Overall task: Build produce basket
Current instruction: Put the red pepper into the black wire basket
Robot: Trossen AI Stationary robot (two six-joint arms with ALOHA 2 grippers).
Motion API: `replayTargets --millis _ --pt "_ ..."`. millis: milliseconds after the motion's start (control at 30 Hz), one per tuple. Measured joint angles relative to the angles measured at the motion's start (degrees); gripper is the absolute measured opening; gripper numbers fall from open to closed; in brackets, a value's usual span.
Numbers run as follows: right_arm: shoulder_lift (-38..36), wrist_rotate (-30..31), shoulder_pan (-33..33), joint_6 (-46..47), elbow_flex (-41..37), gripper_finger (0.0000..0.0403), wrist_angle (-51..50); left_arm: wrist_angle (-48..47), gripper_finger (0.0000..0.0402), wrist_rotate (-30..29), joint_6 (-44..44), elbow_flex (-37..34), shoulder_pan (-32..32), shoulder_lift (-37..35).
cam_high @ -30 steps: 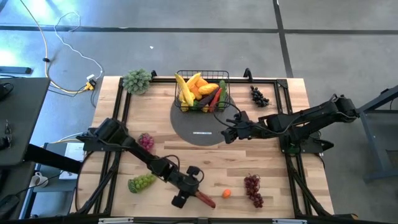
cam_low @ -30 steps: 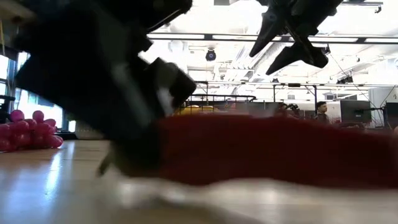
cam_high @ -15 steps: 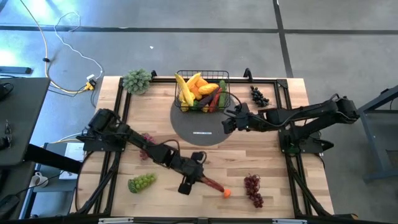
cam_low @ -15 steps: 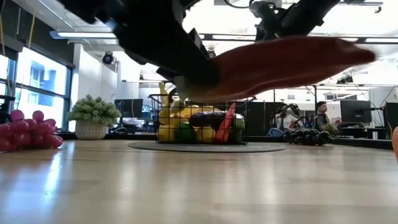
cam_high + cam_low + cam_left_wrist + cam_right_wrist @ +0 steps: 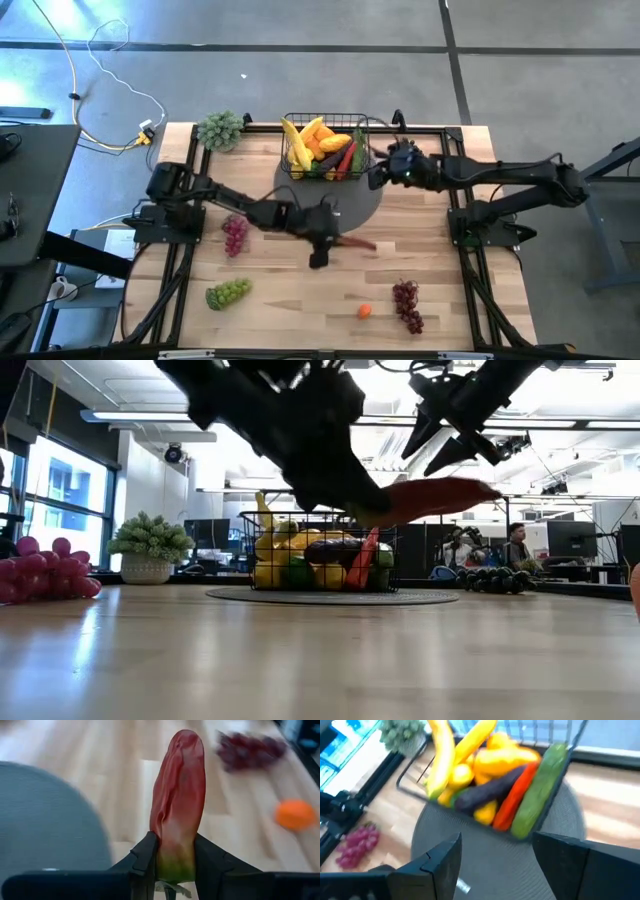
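Basket [image 5: 325, 148] sits on the round mat [image 5: 365, 205] at the table's far middle, already stuffed with produce. Left gripper [image 5: 322, 243] pinches a red pepper [image 5: 179, 800] above the table. Right gripper [image 5: 383, 177] hovers beside the basket, jaws apart and empty.

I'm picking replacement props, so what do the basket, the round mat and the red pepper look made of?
Basket: thin black wire in an open grid, probably coated metal. Round mat: flat dark grey with a fine woven texture in the right wrist view, likely fabric or vinyl. Red pepper, held between the left gripper's fingers: smooth, faintly shiny skin with moulded creases, likely plastic or rubber.
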Motion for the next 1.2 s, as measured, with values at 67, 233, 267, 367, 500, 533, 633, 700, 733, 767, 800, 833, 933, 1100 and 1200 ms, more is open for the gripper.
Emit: replayTargets --millis 67,233,267,367,500,533,633,700,733,767,800,833,933,1100,1200 --pt "-1.2 0.0 -1.9 -1.8 0.0 0.0224 0.0 1.1 0.0080 0.0 -1.0 0.0 2.2 0.0" --pt "-3.3 -1.5 -6.1 -6.7 0.0 0.0224 -0.1 4.8 0.0081 -0.2 -4.7 0.6 7.5 0.0" --pt "-3.5 -1.7 -6.7 -7.6 0.0 0.0224 -0.2 5.0 0.0081 -0.6 -5.7 1.2 8.5 0.0" --pt "-3.9 -2.6 -8.3 -9.4 0.0 0.0224 -0.3 6.5 0.0081 -3.4 -8.4 2.6 11.4 0.0" --pt "-3.9 -3.1 -10.0 -12.1 0.0 0.0224 -1.0 7.6 0.0081 -7.1 -12.9 4.9 15.2 0.0" --pt "-3.9 -3.3 -10.5 -12.9 0.0 0.0224 -1.2 7.7 0.0081 -7.7 -14.0 5.5 16.0 0.0" --pt "-3.9 -3.3 -11.7 -14.6 0.0 0.0224 -2.1 7.5 0.0081 -9.1 -16.4 6.7 18.4 0.0" --pt "-3.9 -3.3 -12.4 -15.5 0.0 0.0224 -2.8 7.6 0.0081 -10.5 -17.5 7.2 19.8 0.0" --pt "-3.9 -3.3 -12.7 -15.8 0.0 0.0224 -3.3 7.7 0.0081 -11.3 -18.2 7.3 20.4 0.0" --pt "-3.9 -3.3 -13.0 -15.8 0.0 0.0224 -3.4 7.7 0.0081 -12.1 -19.2 7.3 21.0 0.0" --pt "-3.9 -3.3 -13.3 -15.8 0.0 0.0224 -3.7 7.4 0.0081 -12.9 -20.8 7.3 21.7 0.0" --pt "-3.9 -3.3 -13.5 -15.8 0.0 0.0224 -4.0 7.0 0.0081 -13.6 -22.7 7.3 22.4 0.1" --pt "-3.9 -3.3 -14.1 -16.6 0.0 0.0224 -5.1 6.1 0.0081 -14.6 -29.2 7.3 24.2 0.1" --pt "-3.9 -3.3 -14.4 -16.7 0.0 0.0224 -6.5 4.6 0.0081 -16.2 -38.0 7.3 26.1 0.2" --pt "-3.9 -3.3 -14.4 -16.6 0.0 0.0224 -6.7 4.4 0.0081 -16.2 -41.0 7.3 26.4 0.2"
